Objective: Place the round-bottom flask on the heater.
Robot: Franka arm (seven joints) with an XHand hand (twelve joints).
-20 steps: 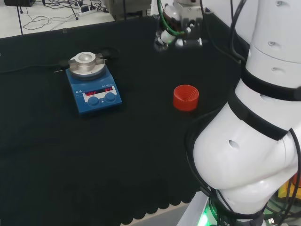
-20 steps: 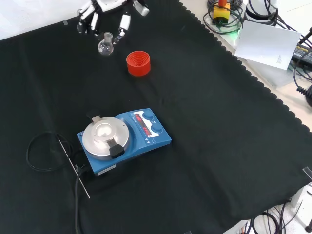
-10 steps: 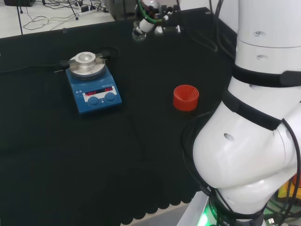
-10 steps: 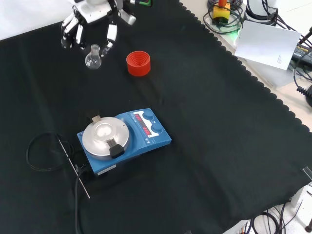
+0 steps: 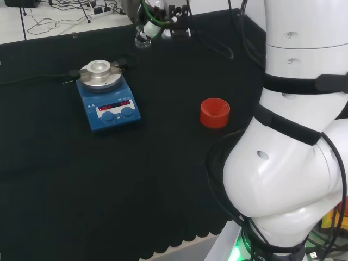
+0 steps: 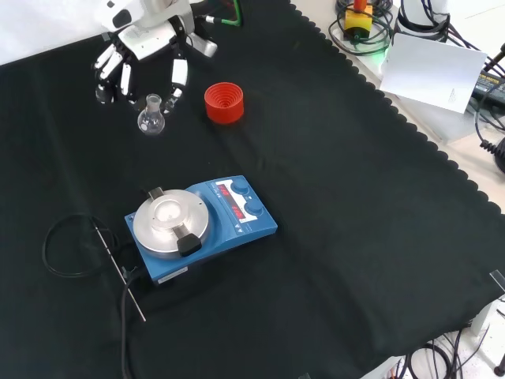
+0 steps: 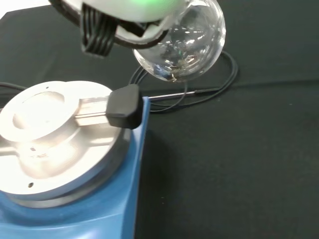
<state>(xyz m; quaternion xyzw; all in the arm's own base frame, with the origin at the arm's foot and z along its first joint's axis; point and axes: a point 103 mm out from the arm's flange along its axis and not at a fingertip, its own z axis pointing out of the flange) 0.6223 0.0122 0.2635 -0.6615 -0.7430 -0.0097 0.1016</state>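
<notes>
Your table under its black cloth had not changed. The blue heater sat where it was a second earlier, and the red ribbed stand kept its place too. Your hand had travelled left in the head view, nearer the heater, fingers curled around the round-bottom flask by its neck. The flask hung in the air, beside the heater's plate in the wrist view.

Desk: covered with black cloth, scalloped hem along its edges. Pale floor beyond far edge in head view, strewn with loose dark cables. White sheet of paper and coiled cables beside desk, front view.
</notes>
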